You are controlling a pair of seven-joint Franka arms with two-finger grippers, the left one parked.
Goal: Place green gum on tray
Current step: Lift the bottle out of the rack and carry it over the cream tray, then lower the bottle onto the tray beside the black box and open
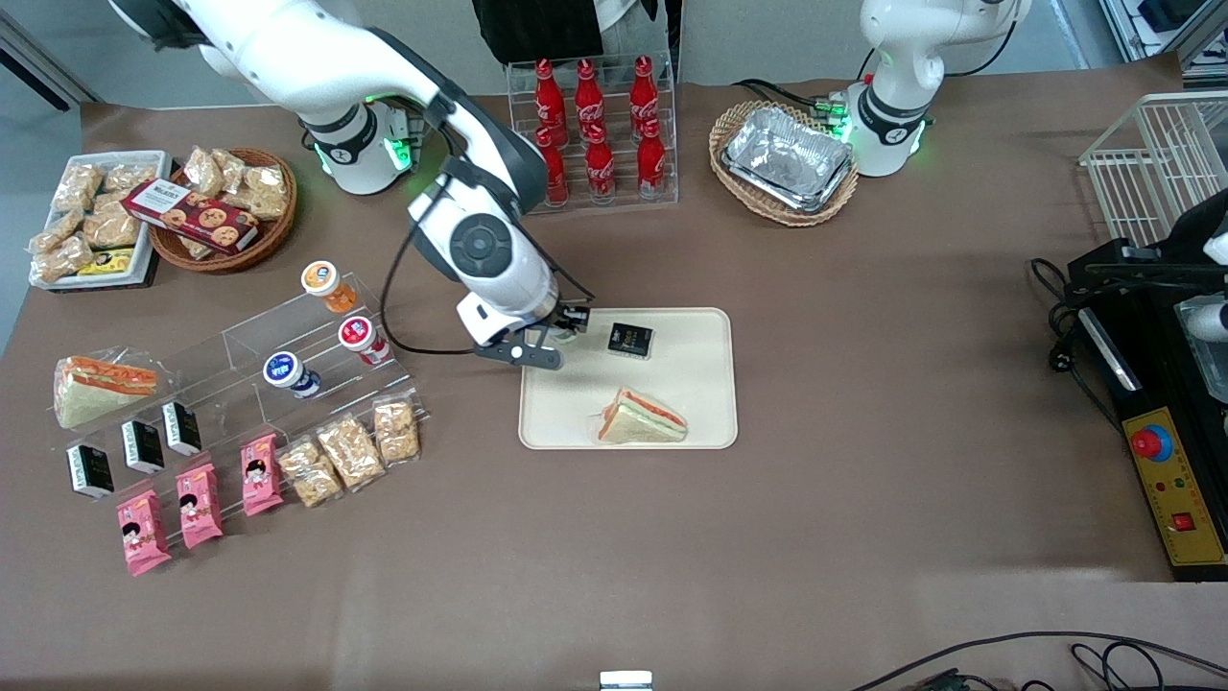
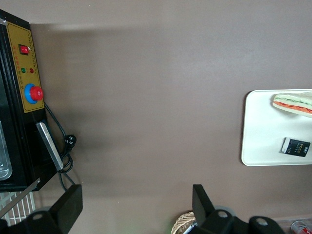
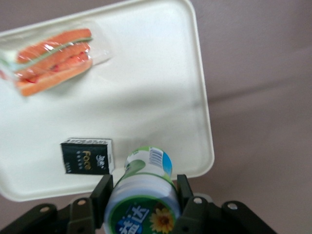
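Brown cloth covers the whole tabletop (image 1: 614, 537), which carries snacks, drinks and a cream-coloured rectangular plastic tray (image 1: 691, 422) with rounded corners near its middle.

Nearest the front camera, toward the working arm's end, lie pink snack packets (image 1: 197, 504) and clear bags of puffed-rice cakes (image 1: 350, 451), with small black boxes (image 1: 142, 446) and a wrapped sandwich (image 1: 101, 384) just beside them. A clear acrylic stepped stand (image 1: 288, 336) rises above these and holds a blue-capped bottle (image 1: 288, 372), a red-capped bottle (image 1: 360, 336) and an orange-capped bottle (image 1: 324, 283).

On the tray, the triangular sandwich in clear wrap (image 1: 641, 419) rests nearest the camera, and a small black box with gold print (image 1: 630, 340) sits farther from it. The claw (image 3: 141, 195) hovers over the tray's farther corner toward the working arm's end, just beside that black box. Its two black fingers (image 3: 101, 192) press against both sides of the small round green gum bottle (image 3: 142, 195), whose white cap with a green ring and sunflower label faces the wrist camera. The bottle is held over the tray's rim; I cannot tell how high it is or whether its base touches the tray.

Farther off stand red cola bottles in a clear rack (image 1: 595, 130), a wicker basket of silver foil trays (image 1: 787, 158), and a round wicker basket with a biscuit box (image 1: 225, 206).
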